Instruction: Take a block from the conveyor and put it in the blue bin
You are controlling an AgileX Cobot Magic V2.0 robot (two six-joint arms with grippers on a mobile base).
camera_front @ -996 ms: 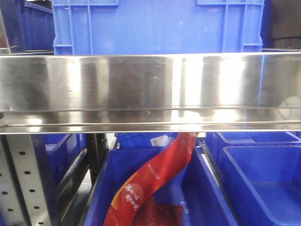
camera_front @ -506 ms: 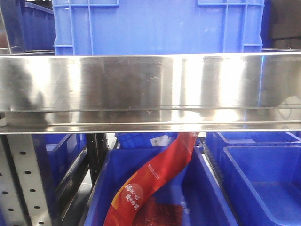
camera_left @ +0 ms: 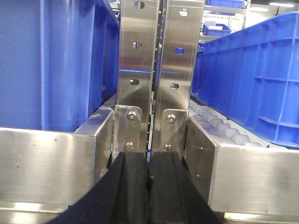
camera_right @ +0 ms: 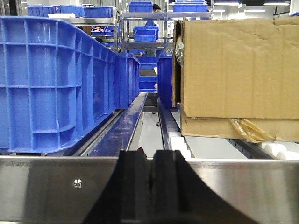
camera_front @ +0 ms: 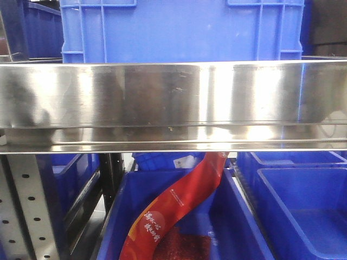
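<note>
Left tool (camera_left: 149, 186) and right tool (camera_right: 152, 186), both closed, empty, before steel rails (camera_left: 46, 163).

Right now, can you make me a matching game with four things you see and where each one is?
Things:
1. red packet
2. cardboard box
3. big blue crate
4. shiny steel rail

Places:
A. on top, above the steel rail
B. hanging down into a blue bin
C. on the white rollers
D. running straight across the middle of the front view

Pairs: 1-B, 2-C, 3-A, 4-D
</note>
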